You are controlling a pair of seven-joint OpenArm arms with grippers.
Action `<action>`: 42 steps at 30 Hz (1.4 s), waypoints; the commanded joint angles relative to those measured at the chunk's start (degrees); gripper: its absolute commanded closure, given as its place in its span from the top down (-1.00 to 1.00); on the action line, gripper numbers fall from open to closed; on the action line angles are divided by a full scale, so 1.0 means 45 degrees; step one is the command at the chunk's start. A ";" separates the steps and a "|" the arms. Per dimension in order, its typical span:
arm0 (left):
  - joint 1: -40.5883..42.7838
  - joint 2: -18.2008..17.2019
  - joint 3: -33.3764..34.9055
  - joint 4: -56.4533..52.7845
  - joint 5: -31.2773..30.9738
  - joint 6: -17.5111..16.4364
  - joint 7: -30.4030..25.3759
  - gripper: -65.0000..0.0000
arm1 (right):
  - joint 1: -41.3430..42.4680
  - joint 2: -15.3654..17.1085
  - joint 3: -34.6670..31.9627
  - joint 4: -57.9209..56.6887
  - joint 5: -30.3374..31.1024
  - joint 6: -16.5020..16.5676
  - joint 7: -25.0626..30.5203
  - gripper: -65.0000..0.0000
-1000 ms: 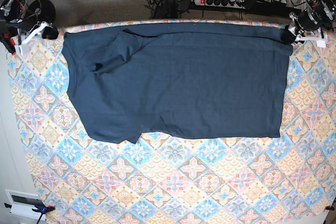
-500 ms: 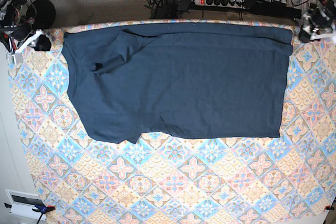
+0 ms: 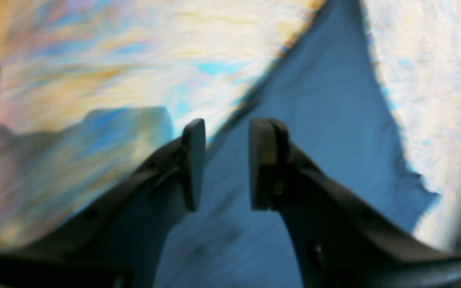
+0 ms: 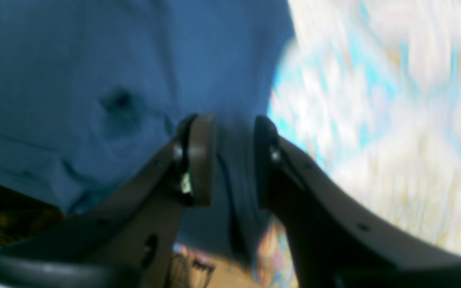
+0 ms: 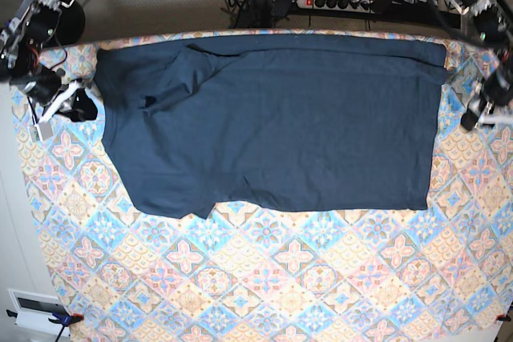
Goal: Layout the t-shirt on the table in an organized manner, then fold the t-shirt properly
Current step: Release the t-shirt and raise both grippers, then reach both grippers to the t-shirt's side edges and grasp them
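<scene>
- The t-shirt [image 5: 272,126] lies flat on the table [image 5: 264,278], in its far half, long axis running side to side. The neck end is at the base view's left and the hem at its right. One sleeve is folded over the chest near the far-left corner.
- The right gripper [image 5: 68,106] sits just beside the neck-end edge. The left gripper [image 5: 479,110] sits just off the hem edge. Each arm is nearest its own end, so the shirt lies between them.
- In the right wrist view the right gripper's [image 4: 228,160] jaws stand apart, with nothing clamped and cloth showing behind the gap.
- The left gripper's [image 3: 224,164] jaws are likewise apart and empty above the shirt's [image 3: 322,132] edge.
- Both wrist views are smeared. The fingertips do not touch the cloth. The neck label is not visible.
</scene>
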 commanded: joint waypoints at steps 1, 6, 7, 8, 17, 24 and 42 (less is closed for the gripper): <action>-0.0494 -0.0365 0.0288 0.0233 0.0408 -0.0002 -0.0346 -0.43 | 0.0239 0.0273 -0.0150 0.0195 -0.0027 0.0032 0.0150 -0.49; -0.2252 -0.0326 0.2632 0.0175 0.2518 -0.0002 -0.1518 -0.43 | 0.1353 0.0273 -0.1166 0.0215 -0.1023 0.0032 0.0150 -0.49; -0.2565 -0.0326 0.3238 0.0155 0.2948 -0.0002 -0.1948 -0.42 | 0.1587 0.0273 -0.1323 0.0215 -0.1238 0.0032 0.0150 -0.49; -0.2819 -0.0326 0.3765 -0.0060 0.3417 -0.0002 -0.2378 -0.38 | 0.1743 0.0273 -0.1440 0.0215 -0.1433 0.0032 0.0150 -0.49; -0.5515 -0.0150 0.4781 -0.5002 0.5781 0.0037 -0.4859 0.49 | 0.1958 0.0273 -0.1577 0.0195 -0.2586 0.0032 0.0150 -0.49; -0.6843 -0.0013 0.4859 -0.8128 0.5800 0.0017 -0.6754 0.49 | 0.1958 0.0234 -0.1577 0.0195 -0.2586 0.0032 0.0169 -0.49; -0.7449 0.1081 0.8317 -0.9828 0.5683 0.0037 -0.8336 0.42 | 0.1958 0.0214 -0.1479 0.0781 -0.2586 0.0032 0.0169 -0.50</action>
